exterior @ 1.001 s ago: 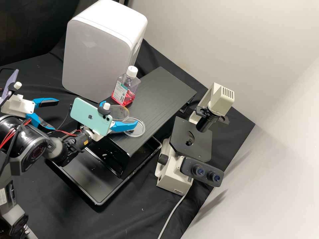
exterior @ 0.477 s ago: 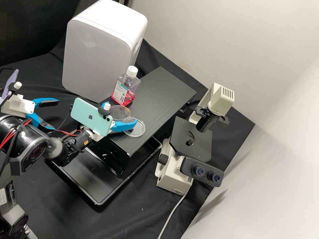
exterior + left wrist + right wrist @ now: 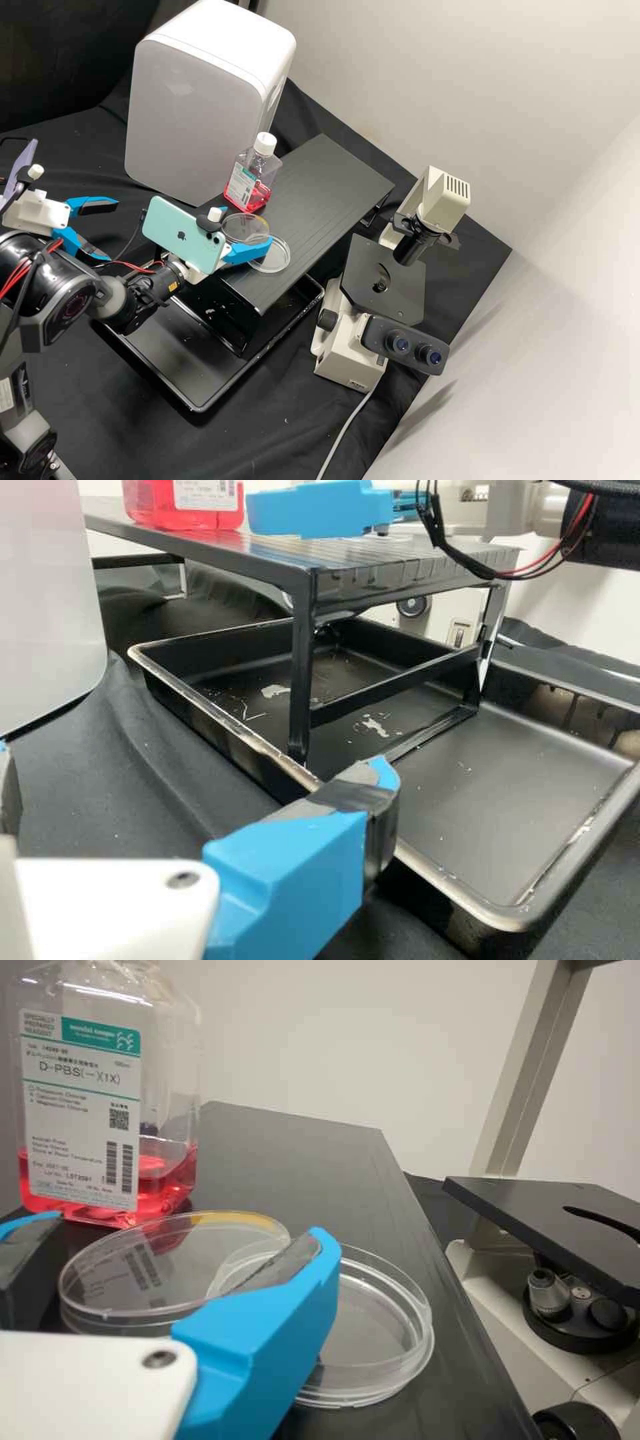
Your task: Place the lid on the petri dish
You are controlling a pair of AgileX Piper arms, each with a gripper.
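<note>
A: Clear lid [image 3: 165,1265] clamped in right gripper [image 3: 180,1238], slightly tilted, just above shelf [image 3: 333,180].
B: And dish [image 3: 375,1325]?
A: Flat on shelf, near the edge facing the microscope [image 3: 373,320], toward the arm's end. Just beside lid, rims overlapping from above; touching or not, cannot tell.
B: Left gripper [image 3: 83,223]?
A: Fingers apart, holding nothing, well off shelf's end.
B: Advice for the step?
A: Level lid first. Then carry across till centred over dish, rim over rim. Lower slowly and let go only once seated all round. Watch for nudging dish: light plastic, probably quick to skid toward the edge. Keep away from bottle [image 3: 249,175] at the opposite edge.
</note>
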